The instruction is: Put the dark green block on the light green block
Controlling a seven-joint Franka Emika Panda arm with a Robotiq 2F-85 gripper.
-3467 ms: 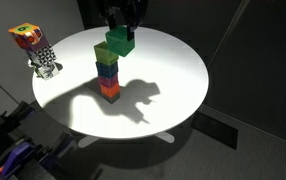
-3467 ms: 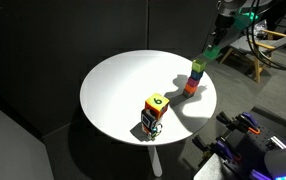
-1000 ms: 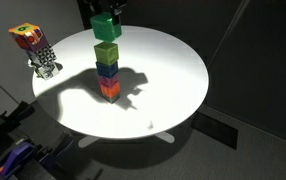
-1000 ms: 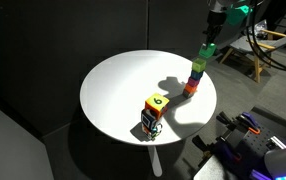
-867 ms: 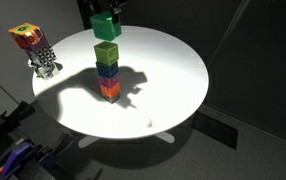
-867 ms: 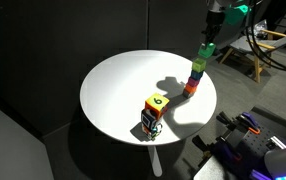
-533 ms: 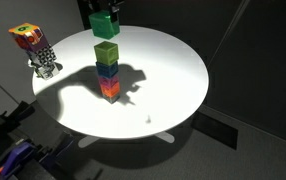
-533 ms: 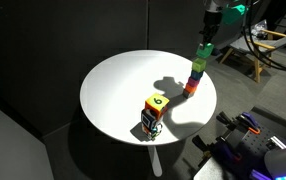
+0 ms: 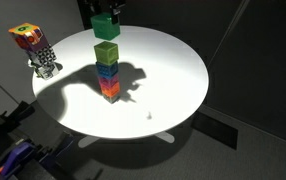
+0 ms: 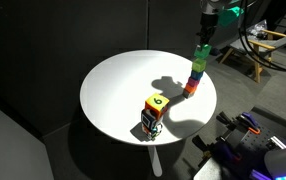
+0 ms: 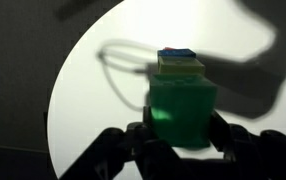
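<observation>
**Q:** Where is the dark green block point(image 9: 105, 25), and what holds it?

**A:** The gripper point(image 11: 184, 140) has its fingers point(image 11: 143, 141) pressed against two opposite sides of the block, as the wrist view shows. The block hangs level just above the light green block point(image 9: 106, 53). In an exterior view a thin gap shows between the two – they are apart, not touching.

**Q:** What does the light green block rest on?

**A:** It tops a column of blocks point(image 9: 108, 80) – a blue one under it, then a purple one, then an orange-red one, then a grey base – standing on the round white table point(image 9: 173, 70). In the wrist view the light green block point(image 11: 181, 67) appears beyond the upper edge of the held dark green block point(image 11: 183, 112).

**Q:** Is the held block lined up with the column?

**A:** In both exterior views it sits nearly straight over the top point(image 10: 197, 67) of the column; the exact offset cannot be told.

**Q:** Anything else on the table?

**A:** A multicoloured cube point(image 9: 26, 37) on a speckled stand point(image 9: 45, 59) at the left edge, well apart from the column.
</observation>
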